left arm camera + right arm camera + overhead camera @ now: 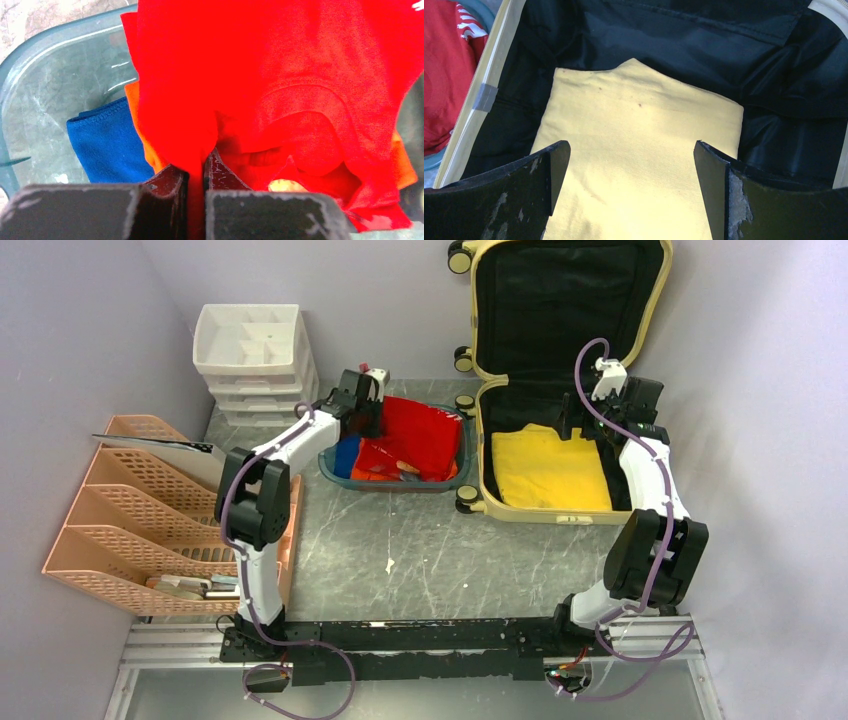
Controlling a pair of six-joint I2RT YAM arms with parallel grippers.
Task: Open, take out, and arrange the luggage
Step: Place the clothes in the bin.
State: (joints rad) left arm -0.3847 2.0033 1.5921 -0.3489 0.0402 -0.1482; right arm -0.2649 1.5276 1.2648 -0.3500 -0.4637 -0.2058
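Left gripper point(196, 167): jaws pinched almost closed, clamped on a fold of the red garment point(280, 75) that runs down between the two fingers.
Red garment: draped over the teal tray point(30, 50), covering most of its right side; the gripped fold is bunched at the fingertips.
Right gripper point(631, 165): jaws spread wide, nothing between them; held over the yellow cloth point(634, 130) inside the luggage point(478, 440). Whether the fingertips touch the cloth cannot be told.
Teal tray, contents: red garment on top; an orange cloth point(137, 115) showing at its edges beneath; a blue cloth point(107, 145) lying flat at the left on the tray floor. The rest of the floor on the left is bare.
Luggage, position: far right part of the table point(430, 550), open; base shell flat on the table, lid point(560, 300) standing upright against the back wall. Wheels along its left side, facing the tray.
Luggage, contents: one folded yellow cloth on the black lining point(674, 40) of the base shell, toward the left side.
Tray to luggage: just beside each other, tray on the left.
White drawer unit point(255, 360): back left corner, behind the tray.
Peach file rack point(130, 520): left edge of the table, a flat white sheet or folder at its far end, small items in its near slot.
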